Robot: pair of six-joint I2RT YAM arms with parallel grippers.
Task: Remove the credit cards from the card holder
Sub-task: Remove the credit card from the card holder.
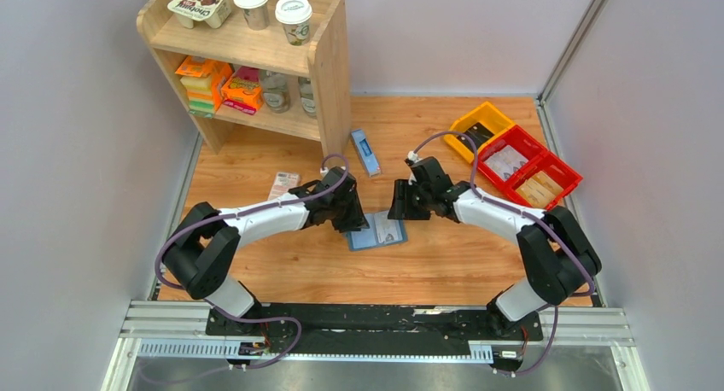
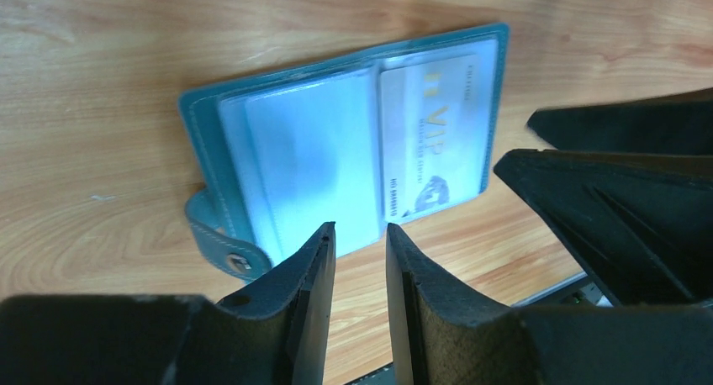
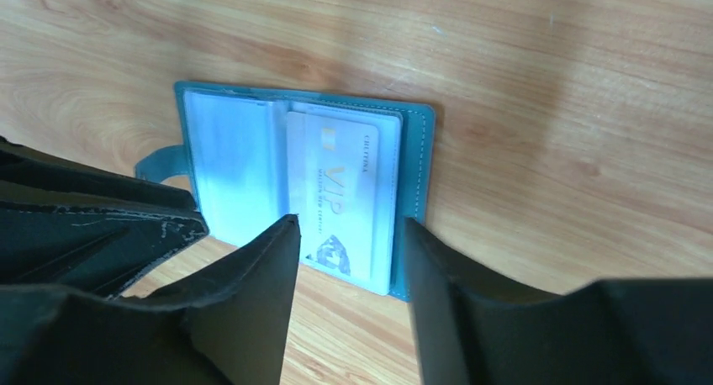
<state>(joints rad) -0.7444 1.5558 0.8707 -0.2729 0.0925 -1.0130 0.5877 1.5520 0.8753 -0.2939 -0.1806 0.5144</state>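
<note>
Scanning L→R, all places given vs the card holder.

**Well left of it:** pink-and-white patterned flat pack [image 1: 283, 184] lying on the wooden tabletop [image 1: 282, 263]. Not in play.

**Just left of it:** black two-finger left gripper [image 2: 360, 234], hanging over the holder's near-left edge.
- Fingers stand a narrow slit apart, nothing btwn them.
- Can't tell if they touch the holder.
- Judged: placed there to pin the sleeve side down so the holder won't drag when a card is pulled.

**Centre:** small flat teal-blue leather-like card holder [image 1: 376, 231], lying open, face up on the table btwn the two grippers.
- Closure tab [image 2: 219, 242] pokes out of its left cover.
- Left half is pale clear sleeves. They look empty, but glare, so not sure.
- Right half holds a white card w/ gold "VIP" print [image 3: 340, 200], fully seated in its pocket. No card out yet.
- Narrow blue-and-white box [image 1: 365, 152] lies behind the holder, apart from it.

**Just right of it:** black right gripper [image 3: 351, 225], fingers spread wide and empty, straddling the VIP card's near end from above. Judged: lined up to close on the card edge and slide it free.

**Well right, behind:** yellow plastic tray [image 1: 482, 126] and red plastic tray [image 1: 546, 165], side by side. Poss. drop spot, unconfirmed.
</note>
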